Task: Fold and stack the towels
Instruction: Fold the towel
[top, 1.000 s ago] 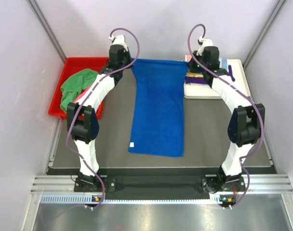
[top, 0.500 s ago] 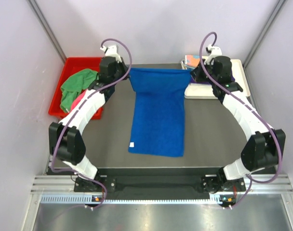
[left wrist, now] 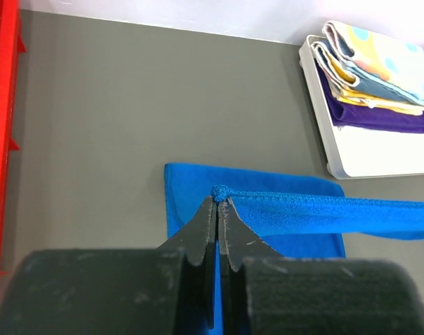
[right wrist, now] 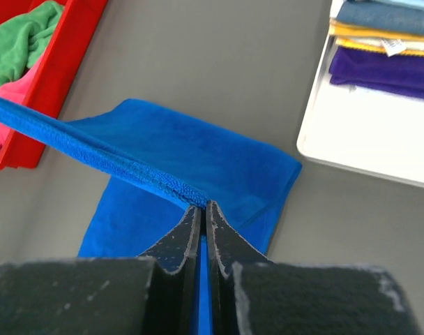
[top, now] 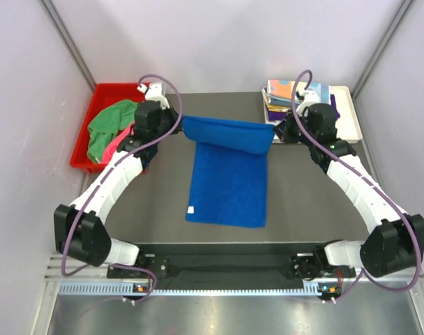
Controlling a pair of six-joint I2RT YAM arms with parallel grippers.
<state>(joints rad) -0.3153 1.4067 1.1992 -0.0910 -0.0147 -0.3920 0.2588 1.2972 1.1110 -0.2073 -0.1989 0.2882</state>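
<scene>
Both grippers have drawn the far edge of the blue towel (top: pixel 228 178) back toward you since a second ago.
Near half lies flat under your tools, with the raised edge taut between them. Red bin (top: pixel 114 91) sits outside your left tool and the folded stack (top: pixel 285 94) beyond your right. Your left gripper (left wrist: pixel 218 202) is clamped on one corner, your right gripper (right wrist: pixel 202 207) on the other.

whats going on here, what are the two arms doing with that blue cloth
They are partway through folding it. The left gripper and the right gripper each pinch one far corner of the blue towel, holding that edge raised and stretched between them while the rest lies flat on the table. Folded towels sit stacked on the white tray at far right. A green towel and a pink towel wait in the red bin.
</scene>
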